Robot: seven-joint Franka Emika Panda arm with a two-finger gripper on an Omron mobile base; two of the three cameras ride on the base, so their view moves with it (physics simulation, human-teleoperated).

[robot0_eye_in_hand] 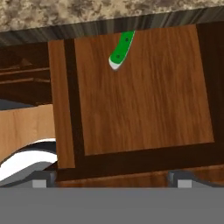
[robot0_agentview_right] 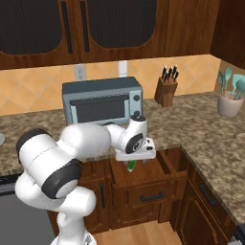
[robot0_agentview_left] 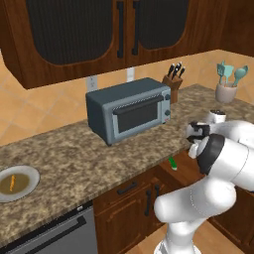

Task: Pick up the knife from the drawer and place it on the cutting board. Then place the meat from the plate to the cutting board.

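The knife (robot0_eye_in_hand: 121, 50) lies in the open drawer (robot0_eye_in_hand: 144, 109). Its bright green handle shows near the drawer's back, and the blade runs under the counter edge. My gripper (robot0_eye_in_hand: 111, 183) hangs above the drawer, open, with nothing between its fingertips (robot0_eye_in_hand: 40, 182), well short of the handle. From the right base view the gripper (robot0_agentview_right: 133, 159) sits just over the knife (robot0_agentview_right: 131, 166). The pale grey plate (robot0_agentview_left: 31, 174) rests at the counter's far left with the orange-yellow meat (robot0_agentview_left: 12, 181) strip on it. The cutting board is out of view.
A grey toaster oven (robot0_agentview_left: 130, 109) stands on the granite counter (robot0_agentview_left: 74, 154) behind the drawer. A wooden knife block (robot0_agentview_left: 172, 82) and a utensil holder (robot0_agentview_left: 226, 91) sit to the right. Dark upper cabinets (robot0_agentview_left: 89, 30) hang above.
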